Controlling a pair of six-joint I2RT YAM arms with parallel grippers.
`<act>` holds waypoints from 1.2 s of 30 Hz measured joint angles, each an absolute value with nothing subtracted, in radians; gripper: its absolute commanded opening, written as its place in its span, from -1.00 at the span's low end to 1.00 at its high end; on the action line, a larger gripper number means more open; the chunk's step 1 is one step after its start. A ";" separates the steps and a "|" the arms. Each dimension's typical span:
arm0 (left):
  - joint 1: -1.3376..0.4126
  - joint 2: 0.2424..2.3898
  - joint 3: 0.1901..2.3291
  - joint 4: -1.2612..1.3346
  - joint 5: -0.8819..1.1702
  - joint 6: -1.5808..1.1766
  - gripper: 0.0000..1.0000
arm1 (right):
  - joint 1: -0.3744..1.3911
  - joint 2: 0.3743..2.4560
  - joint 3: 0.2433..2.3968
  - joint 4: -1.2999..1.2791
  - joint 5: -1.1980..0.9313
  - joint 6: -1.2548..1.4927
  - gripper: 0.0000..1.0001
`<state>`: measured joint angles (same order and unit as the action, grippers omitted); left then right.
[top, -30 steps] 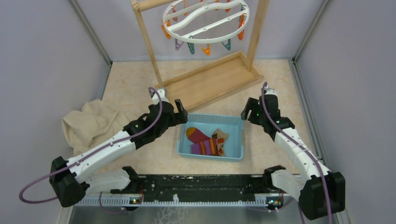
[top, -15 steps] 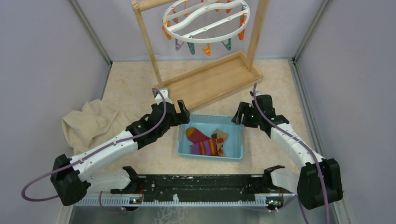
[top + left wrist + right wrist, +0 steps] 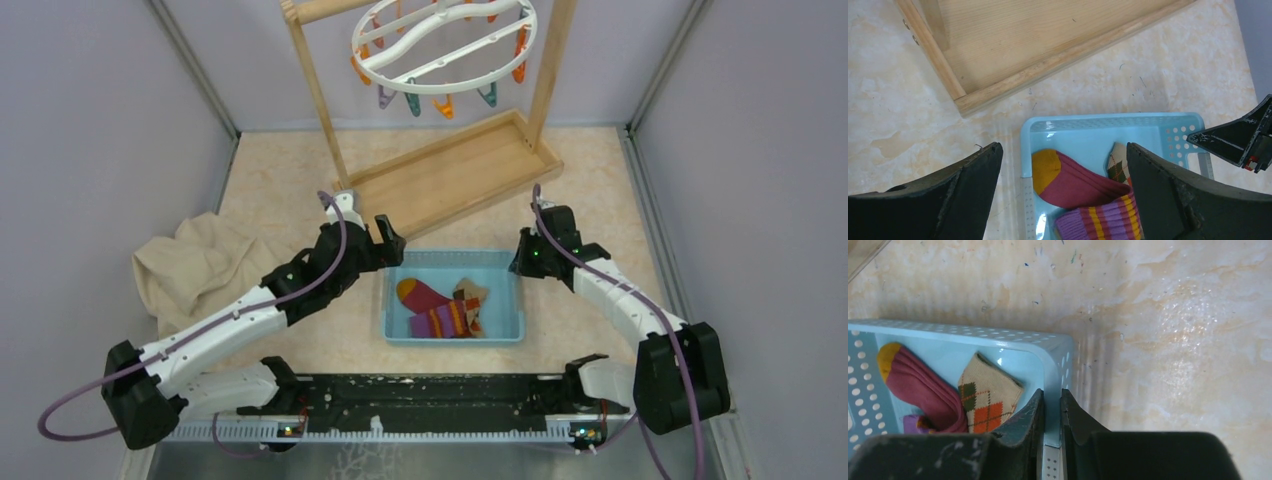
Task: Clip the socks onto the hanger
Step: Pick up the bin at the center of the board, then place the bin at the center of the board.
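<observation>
Both socks lie in the basket the right claw grips.

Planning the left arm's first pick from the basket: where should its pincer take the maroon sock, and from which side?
Grip the maroon sock at its orange toe, coming straight down from above. That end lies flat and uncovered on the blue basket floor by the left wall, whereas the striped end bunches against the tan sock. The open left pincer hovers above it.
</observation>
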<state>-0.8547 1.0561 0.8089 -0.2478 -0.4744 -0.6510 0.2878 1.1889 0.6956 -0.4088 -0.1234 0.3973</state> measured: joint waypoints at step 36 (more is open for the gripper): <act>-0.855 0.958 0.753 -0.234 -0.451 -0.593 0.97 | -0.152 0.748 0.667 -0.601 0.186 0.730 -1.00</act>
